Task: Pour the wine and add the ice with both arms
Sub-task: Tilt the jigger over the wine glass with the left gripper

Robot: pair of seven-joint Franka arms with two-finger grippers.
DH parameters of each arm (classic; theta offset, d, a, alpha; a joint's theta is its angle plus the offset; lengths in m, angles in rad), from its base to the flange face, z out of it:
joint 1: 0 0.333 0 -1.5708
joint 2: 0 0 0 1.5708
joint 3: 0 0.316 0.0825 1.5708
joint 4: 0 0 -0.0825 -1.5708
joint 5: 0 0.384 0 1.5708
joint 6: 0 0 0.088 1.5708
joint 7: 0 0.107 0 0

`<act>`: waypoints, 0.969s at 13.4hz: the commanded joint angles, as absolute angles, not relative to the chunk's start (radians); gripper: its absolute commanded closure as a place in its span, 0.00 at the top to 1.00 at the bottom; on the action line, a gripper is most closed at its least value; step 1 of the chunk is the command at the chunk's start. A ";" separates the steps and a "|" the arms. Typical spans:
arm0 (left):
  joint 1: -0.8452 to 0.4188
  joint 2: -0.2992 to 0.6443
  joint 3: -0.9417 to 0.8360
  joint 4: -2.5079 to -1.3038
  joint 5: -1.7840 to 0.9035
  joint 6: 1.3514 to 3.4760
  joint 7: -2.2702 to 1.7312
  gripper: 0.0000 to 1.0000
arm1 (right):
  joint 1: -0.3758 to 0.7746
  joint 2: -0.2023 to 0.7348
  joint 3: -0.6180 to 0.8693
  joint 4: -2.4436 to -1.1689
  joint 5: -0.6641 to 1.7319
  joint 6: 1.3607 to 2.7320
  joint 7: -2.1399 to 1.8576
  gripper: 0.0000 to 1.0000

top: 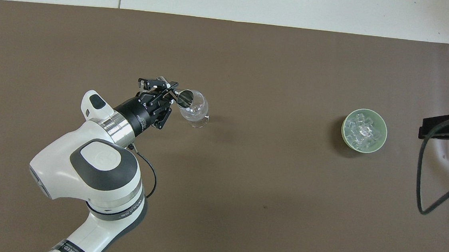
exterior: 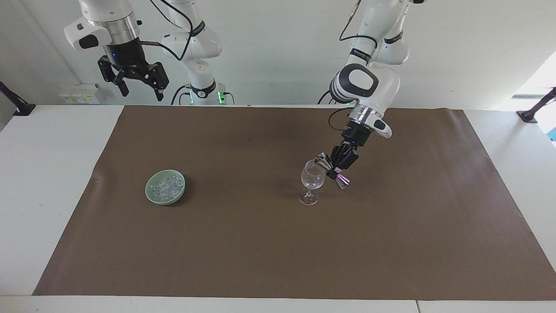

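A clear wine glass (exterior: 312, 179) (top: 196, 111) stands upright on the brown mat, toward the left arm's end. My left gripper (exterior: 334, 170) (top: 169, 97) is shut on a small metal jigger (exterior: 323, 161) (top: 185, 98), tilted with its mouth over the glass rim. The ice (exterior: 166, 186) (top: 363, 129) lies heaped in a pale green bowl (exterior: 147, 191) (top: 344, 130) toward the right arm's end. My right gripper (exterior: 142, 93) hangs open and empty, high above the mat's right edge, and waits. No wine shows in the glass.
The brown mat (exterior: 260, 252) (top: 277, 66) covers most of the white table (exterior: 47, 182). A black cable (top: 424, 185) of the right arm loops over the mat's edge beside the bowl.
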State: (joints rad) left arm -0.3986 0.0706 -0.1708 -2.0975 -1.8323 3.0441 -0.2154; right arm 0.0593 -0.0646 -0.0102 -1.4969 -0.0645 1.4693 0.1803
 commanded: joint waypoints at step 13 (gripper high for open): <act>-0.442 0.126 -0.161 -2.011 -1.833 3.169 -0.072 0.00 | 0.057 -0.087 -0.009 -1.526 -0.058 1.480 0.164 1.00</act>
